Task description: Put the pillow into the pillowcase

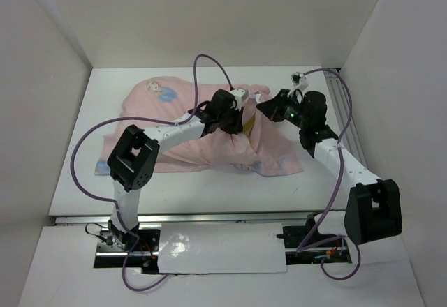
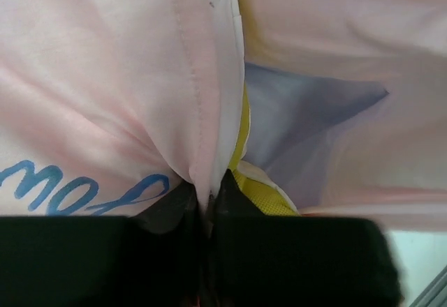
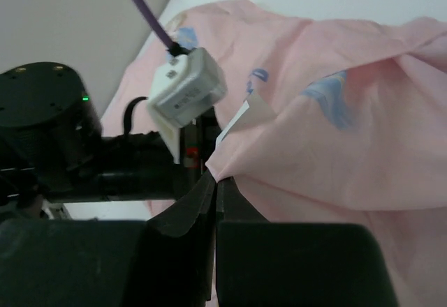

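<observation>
the pillowcase (image 2: pixel 105 98) lies on the table (image 1: pixel 105 91). the left fingers (image 2: pixel 208 211) are clenched on its hem, beside the pillow (image 2: pixel 267 195) and its yellow seam. the right fingers (image 3: pixel 215 190) pinch its edge.

Pillowcase (image 1: pixel 174 136): thin pale pink fabric, reverse side up, spread crumpled across the middle of the table; faint blonde figure print near its far left corner; blue lettering shows on the cloth; right-hand part gathered upward into a pinched, folded peak, stitched hem (image 2: pixel 192 111) running vertically. Pillow (image 1: pixel 246 121): almost wholly covered; only a yellow piped seam (image 2: pixel 260 192) shows at the opening.
</observation>
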Controlling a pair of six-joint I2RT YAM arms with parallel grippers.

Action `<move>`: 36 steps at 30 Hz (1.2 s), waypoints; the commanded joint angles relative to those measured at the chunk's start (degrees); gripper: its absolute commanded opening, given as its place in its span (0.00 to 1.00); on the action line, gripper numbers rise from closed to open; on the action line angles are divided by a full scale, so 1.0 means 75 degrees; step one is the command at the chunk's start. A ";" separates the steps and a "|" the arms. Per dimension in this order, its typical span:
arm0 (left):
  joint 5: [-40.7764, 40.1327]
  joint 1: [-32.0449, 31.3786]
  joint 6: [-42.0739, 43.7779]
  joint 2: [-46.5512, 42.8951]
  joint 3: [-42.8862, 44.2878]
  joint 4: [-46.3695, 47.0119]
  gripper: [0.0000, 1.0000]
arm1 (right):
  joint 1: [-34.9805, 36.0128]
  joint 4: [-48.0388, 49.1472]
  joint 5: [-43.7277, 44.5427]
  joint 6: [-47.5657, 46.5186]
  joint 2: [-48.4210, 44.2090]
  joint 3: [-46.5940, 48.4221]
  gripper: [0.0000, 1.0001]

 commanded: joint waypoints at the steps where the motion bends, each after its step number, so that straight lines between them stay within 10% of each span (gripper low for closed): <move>1: 0.0366 -0.0096 -0.0308 -0.0380 -0.0077 -0.0533 0.23 | -0.0151 -0.0502 0.0809 -0.0250 -0.0062 0.0526 0.00; 5: -0.0090 -0.0411 -0.0016 -0.1702 -0.0943 -0.0300 0.41 | -0.0352 -0.1251 0.1056 -0.0414 0.0488 0.0878 0.05; 9: -0.0548 -0.0682 0.0219 -0.3007 -0.2325 -0.0029 0.90 | -0.0422 -0.1768 0.1008 -0.0742 0.0490 0.0787 0.69; 12: -0.0456 -0.0764 0.0126 -0.3685 -0.2795 0.0053 0.94 | -0.0422 -0.2237 0.1312 -0.0743 0.0069 0.0505 0.78; 22: -0.0619 -0.1045 -0.0121 -0.4310 -0.3757 -0.0135 0.85 | -0.0024 -0.3715 0.1173 -0.1070 -0.1723 -0.1731 0.78; 36: -0.0666 -0.1186 -0.0507 -0.3267 -0.3689 0.0123 0.75 | 0.1465 0.0303 0.2134 -0.0346 0.0066 -0.2859 0.63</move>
